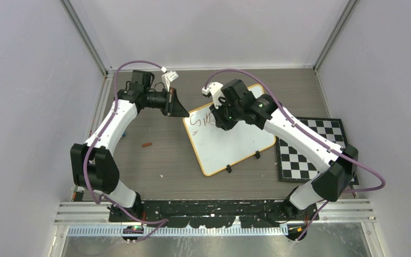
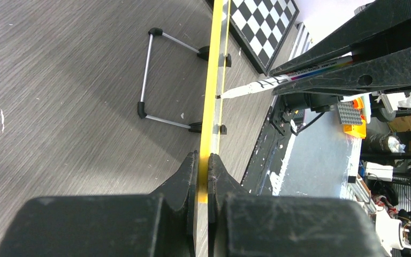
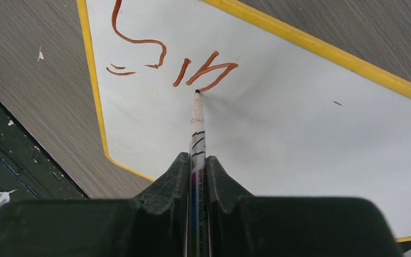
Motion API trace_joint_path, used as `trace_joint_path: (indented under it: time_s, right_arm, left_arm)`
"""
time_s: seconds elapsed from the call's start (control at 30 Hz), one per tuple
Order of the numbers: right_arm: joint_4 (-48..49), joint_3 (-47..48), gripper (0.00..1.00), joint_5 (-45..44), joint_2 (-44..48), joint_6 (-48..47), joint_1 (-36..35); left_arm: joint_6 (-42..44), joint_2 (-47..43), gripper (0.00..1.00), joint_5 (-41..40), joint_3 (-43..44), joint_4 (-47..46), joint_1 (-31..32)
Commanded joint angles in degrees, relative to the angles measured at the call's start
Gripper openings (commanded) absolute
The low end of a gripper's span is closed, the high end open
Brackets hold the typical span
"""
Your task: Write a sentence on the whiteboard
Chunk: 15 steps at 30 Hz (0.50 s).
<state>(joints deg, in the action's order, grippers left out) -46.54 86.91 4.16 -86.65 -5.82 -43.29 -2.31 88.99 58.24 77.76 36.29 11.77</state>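
The whiteboard point(image 1: 230, 139) lies tilted in the middle of the table, white with a yellow rim point(image 3: 92, 91). My left gripper point(image 1: 184, 111) is shut on its far left edge; in the left wrist view the rim point(image 2: 213, 80) runs edge-on between the gripper point(image 2: 204, 159). My right gripper point(image 3: 197, 160) is shut on a whiteboard marker point(image 3: 198, 120) whose tip touches the board. The sentence point(image 3: 163, 59) is a few red-brown strokes, an "S" and part of an "m", near the board's left corner point(image 1: 200, 121).
A black-and-white checkered mat point(image 1: 313, 147) lies right of the board, partly under my right arm. A small red-brown cap-like piece point(image 1: 147, 143) lies on the table to the left. The board's wire stand point(image 2: 155, 75) shows beneath it. Grey walls close in both sides.
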Motion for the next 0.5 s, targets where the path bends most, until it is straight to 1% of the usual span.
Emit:
trace_joint_path:
  time_s: [0.0,0.17,0.47]
  right_arm:
    - [0.6,3.5,0.00,-0.5,2.6,-0.4,0.6]
    - [0.6,4.9,0.00,-1.2,3.1,-0.7,1.5]
    - [0.7,4.3,0.00,-2.4,0.5,-1.1,1.7]
  left_arm:
    - [-0.2,-1.9,0.00,1.1,-0.1,0.1,0.3]
    - [-0.2,-2.1,0.00,1.0,-0.1,0.1,0.4]
    - [-0.1,-2.2,0.00,0.8,-0.1,0.2,0.4]
